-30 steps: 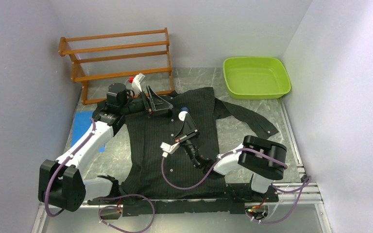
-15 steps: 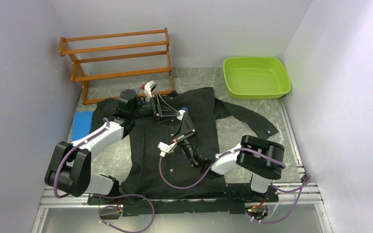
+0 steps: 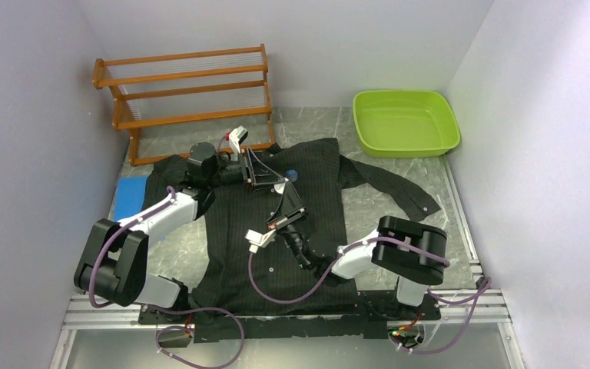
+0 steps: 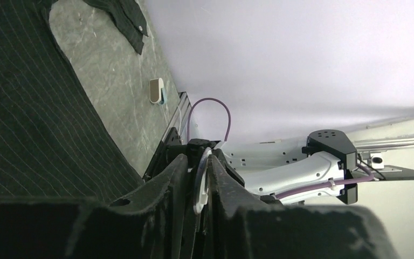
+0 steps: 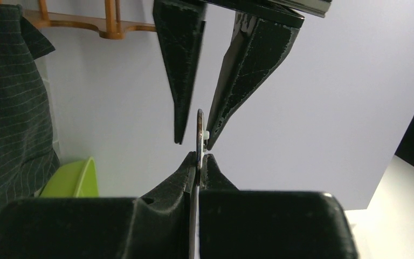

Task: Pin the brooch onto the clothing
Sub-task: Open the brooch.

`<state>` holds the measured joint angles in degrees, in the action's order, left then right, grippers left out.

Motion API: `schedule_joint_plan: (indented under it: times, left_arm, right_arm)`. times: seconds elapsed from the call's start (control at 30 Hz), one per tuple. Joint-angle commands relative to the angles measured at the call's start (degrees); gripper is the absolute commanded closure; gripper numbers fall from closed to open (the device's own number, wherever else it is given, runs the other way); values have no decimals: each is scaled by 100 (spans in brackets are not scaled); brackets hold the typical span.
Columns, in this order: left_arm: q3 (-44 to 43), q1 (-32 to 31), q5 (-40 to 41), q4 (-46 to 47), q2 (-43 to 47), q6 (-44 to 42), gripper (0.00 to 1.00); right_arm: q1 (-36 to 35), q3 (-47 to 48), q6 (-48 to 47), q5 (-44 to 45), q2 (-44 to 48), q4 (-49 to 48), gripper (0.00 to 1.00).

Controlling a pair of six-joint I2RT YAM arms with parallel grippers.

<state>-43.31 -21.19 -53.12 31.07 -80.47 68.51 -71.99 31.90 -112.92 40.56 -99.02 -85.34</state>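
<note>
- The right pincer (image 5: pixel 198 157) was clamped shut on the lower rim of the small, thin, round brooch (image 5: pixel 199 129). It held the brooch edge-on over the upper front of the shirt, and its grip had not altered over the last second.
- The left pincer (image 4: pixel 199 162) was what had changed. A second earlier it stood wide open, close beside the right pincer. Since then it had moved a little closer to the right pincer, and its jaws had narrowed to straddle the brooch from the opposite side.
- Those jaws were not yet fully shut. In the right wrist view one black finger (image 5: pixel 237 75) touched a small white nub on the brooch, while the other stood a little apart from it. The left pincer was therefore part open with nothing firmly held.
- This looked like a second grip being taken, either to hand the brooch over or to work its pin. The pinning itself had probably not begun.
- The brooch showed as a white spot from above and as a pale disc in the left wrist view. Its pin could not be made out.
- The large black long-sleeved shirt (image 3: pixel 227 231) with thin pale pinstripes lay spread front-up on the grey marbled tabletop (image 3: pixel 315 123), directly beneath both pincers. One sleeve trailed towards the lime-green plastic tub (image 3: pixel 406 121).
</note>
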Motion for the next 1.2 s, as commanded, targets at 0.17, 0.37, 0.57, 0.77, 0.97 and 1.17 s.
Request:
schedule_joint_plan:
  times: [0.17, 0.37, 0.57, 0.77, 0.97, 1.17]
  left_arm:
    - [-11, -17, -87, -36, 176, -175, 97]
    - [-60, -10, 38, -505, 326, -479, 97]
    - [-425, 91, 313, -1819, 575, -1432, 97]
    - [-1436, 104, 1410, -4406, 1228, -3256, 97]
    - [-1832, 120, 2496, -5315, 1801, -4295, 97]
    - [-1730, 124, 2530, -5218, 2183, -4496, 97]
  right_arm:
    - [-52, 217, 51, 89, -23, -1274, 100]
    - [-45, 271, 399, 246, -21, -1271, 74]
    - [-52, 443, 1832, 801, 383, -447, 2]
    - [4, 657, 5300, 468, 2095, 3669, 0]
    - [935, 1019, 8655, -1993, 3543, 6680, 0]
    - [2861, 831, 11150, -5529, 4325, 6820, 0]
